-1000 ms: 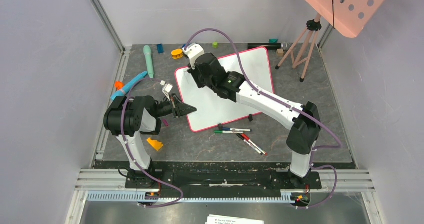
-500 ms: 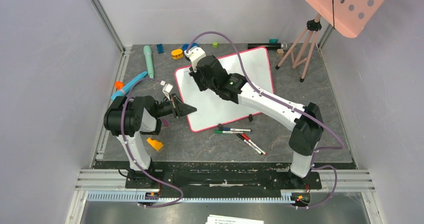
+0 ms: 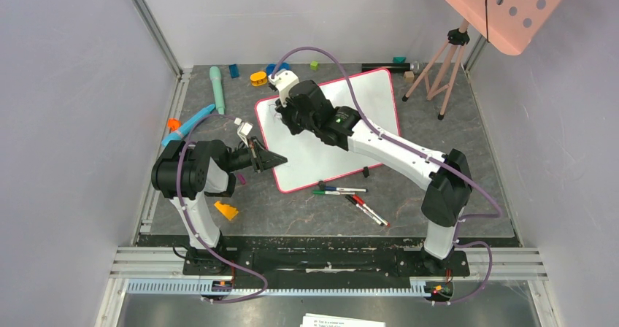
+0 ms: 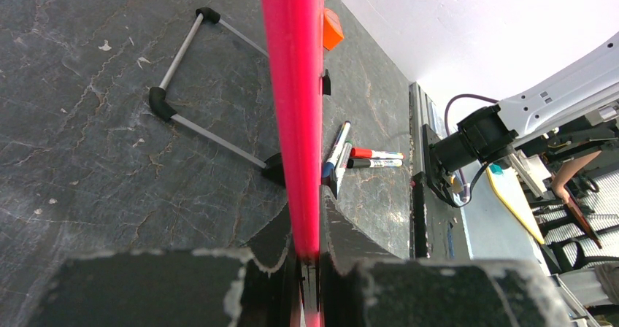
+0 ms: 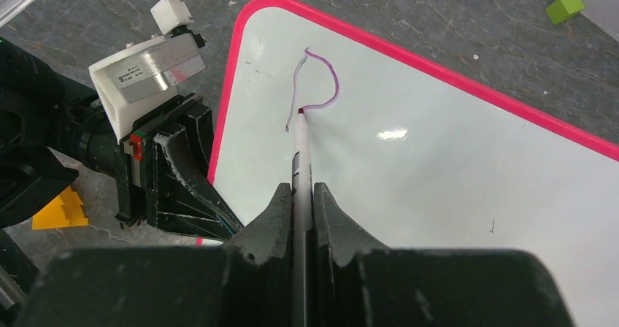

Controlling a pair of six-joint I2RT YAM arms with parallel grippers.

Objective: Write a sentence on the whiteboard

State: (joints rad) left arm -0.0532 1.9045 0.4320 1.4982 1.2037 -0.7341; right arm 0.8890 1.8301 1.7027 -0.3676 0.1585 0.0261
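Lying askew on the grey bench (image 3: 482,152) in the top view, the whiteboard (image 3: 379,93) has the left pincer (image 3: 271,159) at its near-left edge and the right pincer (image 3: 281,112) over its far-left corner. The left wrist view shows the left pincer clamped on the board's pink-red rim. The right wrist view shows the right pincer gripping a marker (image 5: 300,159), whose tip touches the sentence (image 5: 321,79), only one purplish loop.
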